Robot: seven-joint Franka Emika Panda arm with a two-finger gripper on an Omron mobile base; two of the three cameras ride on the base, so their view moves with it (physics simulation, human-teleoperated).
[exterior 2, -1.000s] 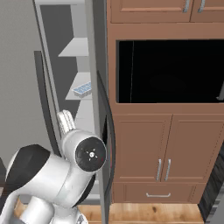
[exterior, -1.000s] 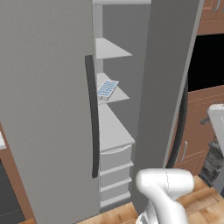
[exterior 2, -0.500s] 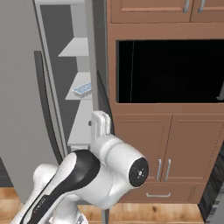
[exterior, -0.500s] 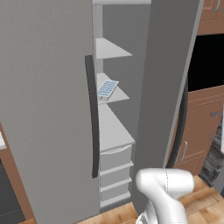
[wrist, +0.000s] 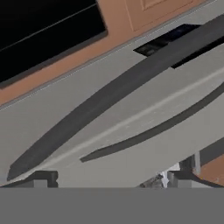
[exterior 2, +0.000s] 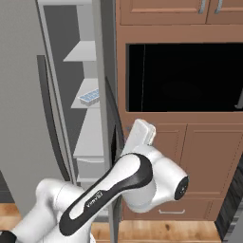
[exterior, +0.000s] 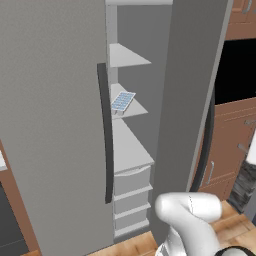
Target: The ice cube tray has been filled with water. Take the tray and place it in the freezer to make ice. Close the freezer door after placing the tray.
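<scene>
Now: tray shelved, door left to close

Ice cube tray lies flat on a middle white shelf inside the freezer, its blue cells facing up; it is seen again on that shelf from the right base view. Placement appears complete, so the thing to be handled next is the freezer door, standing ajar at the right of the opening. Judged from its look, the door is a tall, stiff, heavy panel that swings on a hinge; its flat grey face is probably smooth and offers little purchase. The long curved black handle crosses the hand view close by and is the natural place to hook or push. Gripper has its jaws spread wide and holds nothing, its tips rising at the bottom of the hand view near the door's face. A push far from the hinge should need least effort.
</scene>
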